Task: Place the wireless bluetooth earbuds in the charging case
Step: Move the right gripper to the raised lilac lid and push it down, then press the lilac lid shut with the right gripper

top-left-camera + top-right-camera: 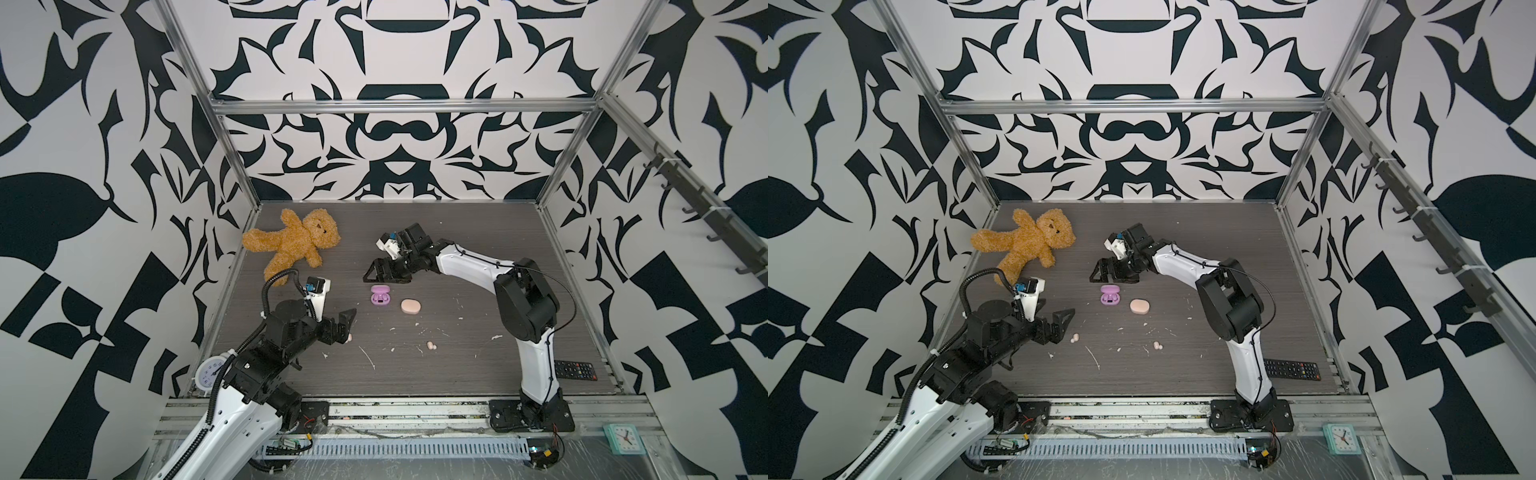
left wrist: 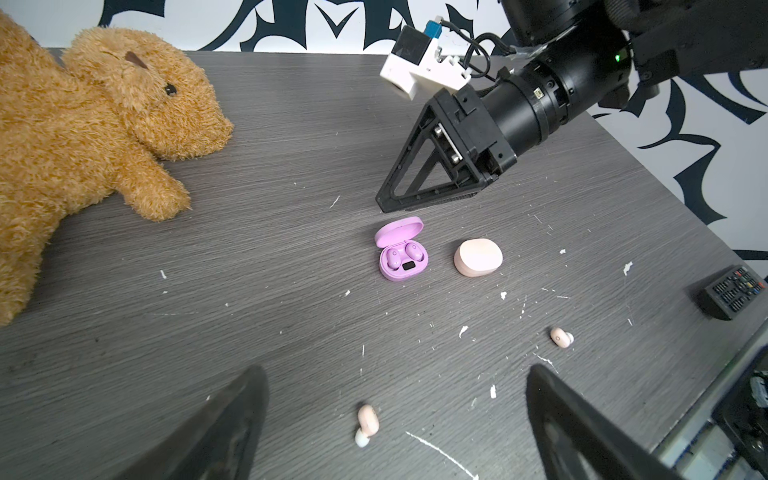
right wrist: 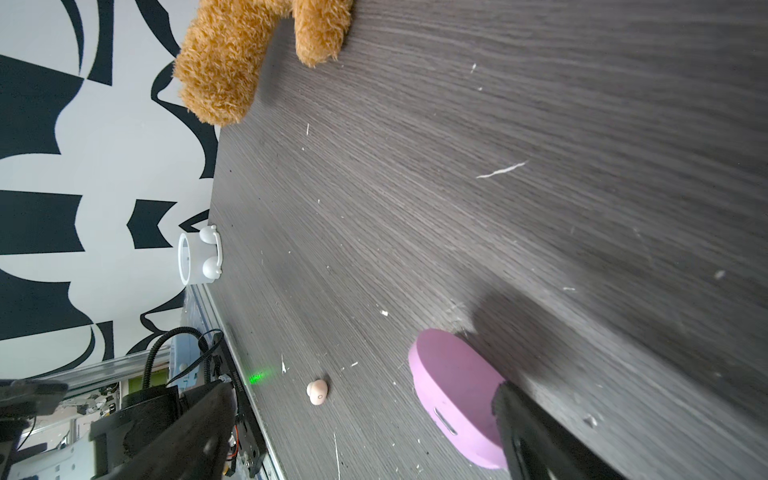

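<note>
Partly, one peach earbud (image 1: 350, 337) hides behind the left jaws.

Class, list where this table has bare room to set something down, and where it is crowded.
Free: the far strip of table from teddy bear to the right wall; the near edge between the arms' bases, scraps only. Crowded: the middle, with lilac case, peach case, loose peach earbuds, left tool, right tool.

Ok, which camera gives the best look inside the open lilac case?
The left wrist view: the lilac case lies open toward it, with two lilac earbuds seated inside. In both top views it is small, its wells hard to read. The right wrist view shows only its outer shell.
</note>
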Motion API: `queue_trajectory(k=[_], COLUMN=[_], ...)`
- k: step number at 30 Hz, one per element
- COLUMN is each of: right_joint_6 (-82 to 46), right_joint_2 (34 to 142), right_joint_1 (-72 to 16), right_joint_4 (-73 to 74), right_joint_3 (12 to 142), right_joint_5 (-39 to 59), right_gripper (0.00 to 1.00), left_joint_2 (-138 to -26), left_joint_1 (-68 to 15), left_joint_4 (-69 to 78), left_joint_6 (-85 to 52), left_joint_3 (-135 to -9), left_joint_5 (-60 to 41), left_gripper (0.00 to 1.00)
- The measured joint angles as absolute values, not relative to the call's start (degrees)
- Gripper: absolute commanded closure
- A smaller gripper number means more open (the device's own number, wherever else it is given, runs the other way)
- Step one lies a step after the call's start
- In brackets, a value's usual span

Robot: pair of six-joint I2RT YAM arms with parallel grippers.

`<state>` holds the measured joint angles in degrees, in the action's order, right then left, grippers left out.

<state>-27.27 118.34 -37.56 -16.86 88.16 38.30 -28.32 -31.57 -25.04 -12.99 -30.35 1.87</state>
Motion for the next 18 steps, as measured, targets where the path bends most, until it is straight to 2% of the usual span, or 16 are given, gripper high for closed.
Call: queue_trajectory(k=[18], right_joint_6=[-27.2], right_joint_2=[118.2], right_joint_1=[-39.2], right_joint_4=[-16.7], right_joint_3=[87.6], right_joint_5=[38.3], right_gripper=[0.01], left_joint_2=[-28.3], left_joint_1=[-31.9], left_joint_4=[-25.0], left_joint_6=[-13.0], left_joint_3=[-30.3], left_joint_5=[1.6], left_gripper=[0.01])
